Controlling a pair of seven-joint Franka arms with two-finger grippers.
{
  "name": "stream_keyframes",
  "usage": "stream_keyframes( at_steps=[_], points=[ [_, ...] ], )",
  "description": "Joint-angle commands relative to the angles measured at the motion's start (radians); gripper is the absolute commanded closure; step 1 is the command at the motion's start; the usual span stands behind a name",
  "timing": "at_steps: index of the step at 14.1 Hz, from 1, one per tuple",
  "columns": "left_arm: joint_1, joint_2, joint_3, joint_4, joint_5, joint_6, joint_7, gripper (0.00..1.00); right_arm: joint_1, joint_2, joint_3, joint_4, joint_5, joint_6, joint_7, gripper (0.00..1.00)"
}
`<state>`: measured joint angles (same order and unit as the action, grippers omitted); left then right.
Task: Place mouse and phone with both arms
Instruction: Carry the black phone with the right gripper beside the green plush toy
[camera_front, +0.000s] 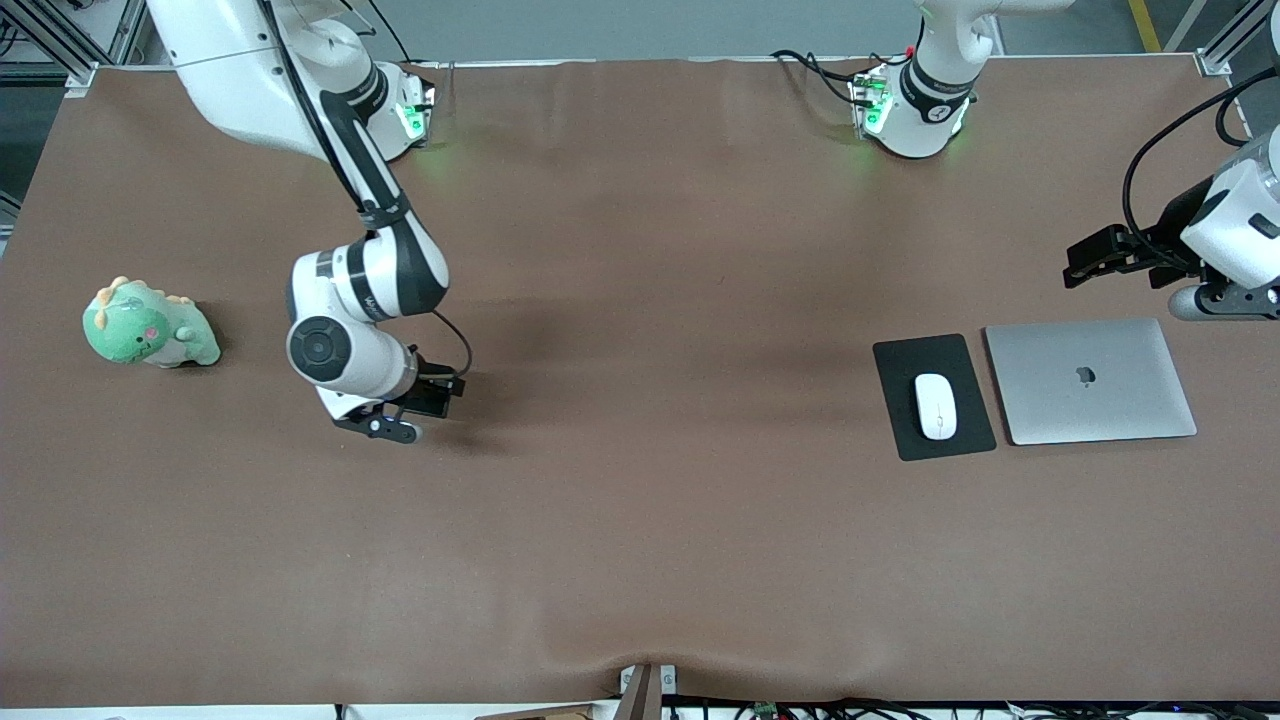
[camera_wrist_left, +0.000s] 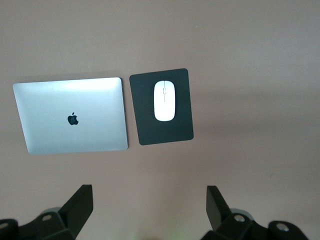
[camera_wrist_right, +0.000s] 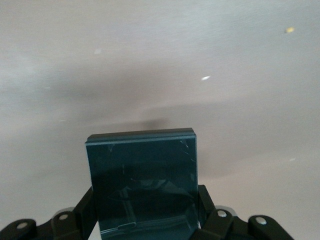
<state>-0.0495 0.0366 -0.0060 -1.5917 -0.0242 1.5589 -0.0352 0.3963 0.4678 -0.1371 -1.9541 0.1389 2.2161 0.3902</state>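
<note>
Right gripper (camera_front: 432, 400) hangs over mid-worktop (camera_front: 640, 520), jaws clenched on the phone (camera_wrist_right: 144, 185). Left gripper (camera_front: 1100, 262) waits released above the laptop (camera_front: 1090, 380); the mouse (camera_front: 935, 406) sits on its mouse pad (camera_front: 900, 360).

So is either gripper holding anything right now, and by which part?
The right gripper holds the phone by its two side edges near one end. The left gripper is open and empty.
</note>
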Motion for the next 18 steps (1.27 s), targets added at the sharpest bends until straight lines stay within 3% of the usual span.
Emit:
stream_keyframes(
  at_steps=[1, 10, 14, 18],
  points=[
    [0.0, -0.015, -0.005, 0.001, -0.008, 0.006, 0.008, 0.0, -0.008, -0.061, -0.054, -0.081, -0.012, 0.008, -0.115, 1.0],
    [0.004, -0.009, 0.0, 0.009, -0.016, 0.013, 0.004, 0.0, -0.01, -0.106, -0.203, -0.221, -0.012, 0.08, -0.312, 1.0],
    [0.003, -0.011, -0.003, 0.01, -0.016, 0.013, 0.004, 0.0, -0.011, -0.1, -0.265, -0.293, -0.012, 0.18, -0.421, 1.0],
    [0.002, -0.012, -0.003, 0.01, -0.013, 0.015, 0.006, 0.0, -0.023, -0.097, -0.279, -0.321, -0.012, 0.203, -0.459, 1.0]
  ],
)
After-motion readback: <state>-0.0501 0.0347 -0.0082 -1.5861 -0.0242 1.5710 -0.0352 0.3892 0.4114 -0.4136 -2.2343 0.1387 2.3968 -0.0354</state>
